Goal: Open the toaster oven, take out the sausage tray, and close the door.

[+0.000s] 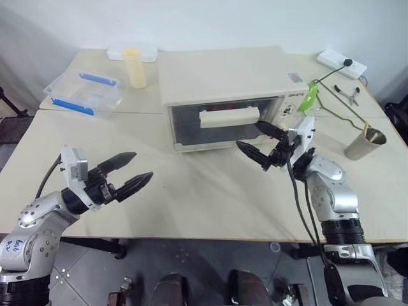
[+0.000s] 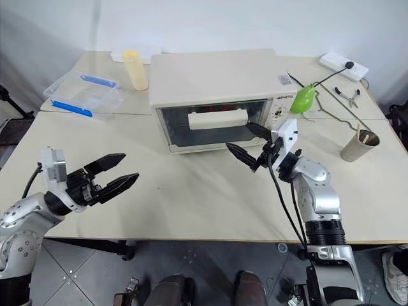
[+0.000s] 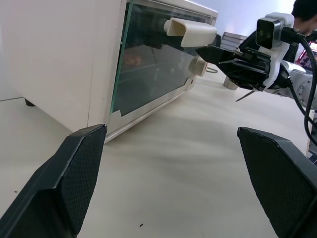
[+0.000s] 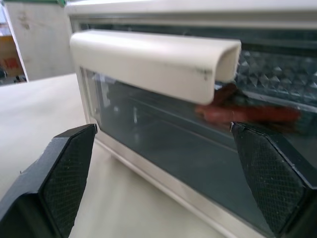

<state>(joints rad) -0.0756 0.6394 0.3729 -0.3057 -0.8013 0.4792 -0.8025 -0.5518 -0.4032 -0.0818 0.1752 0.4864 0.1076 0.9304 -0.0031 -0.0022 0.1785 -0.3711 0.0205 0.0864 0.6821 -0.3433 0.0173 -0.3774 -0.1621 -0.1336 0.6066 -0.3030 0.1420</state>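
A cream-white toaster oven (image 1: 226, 89) sits toward the far side of a pale table (image 1: 191, 191), its glass door (image 1: 223, 121) closed and the long cream bar handle (image 1: 229, 117) running across the upper part of the glass. Through the pane, in the right wrist view, red sausages (image 4: 247, 113) can be made out inside on what appears to be the sausage tray (image 4: 208, 130), its metal hard to see behind the reflections.

The right gripper (image 1: 261, 141) hovers just in front of the door, below and to the right of the handle, its two black fingers spread wide and empty; one fingertip lies near the handle's right end without clearly touching it. The left gripper (image 1: 126, 173) hangs over the near left part of the table, well apart from the oven, its fingers likewise spread with nothing between them.

To the left of the oven stand a pale yellow cup (image 1: 134, 67) and a clear plastic box with blue clips (image 1: 84, 92). To the right of the oven, a green pear-shaped object lies near a thin bent rod rising from a metal cup (image 1: 364, 144), with a white power strip (image 1: 342, 64) and a pair of pliers (image 1: 349, 93) lying beyond it near the table's far right corner
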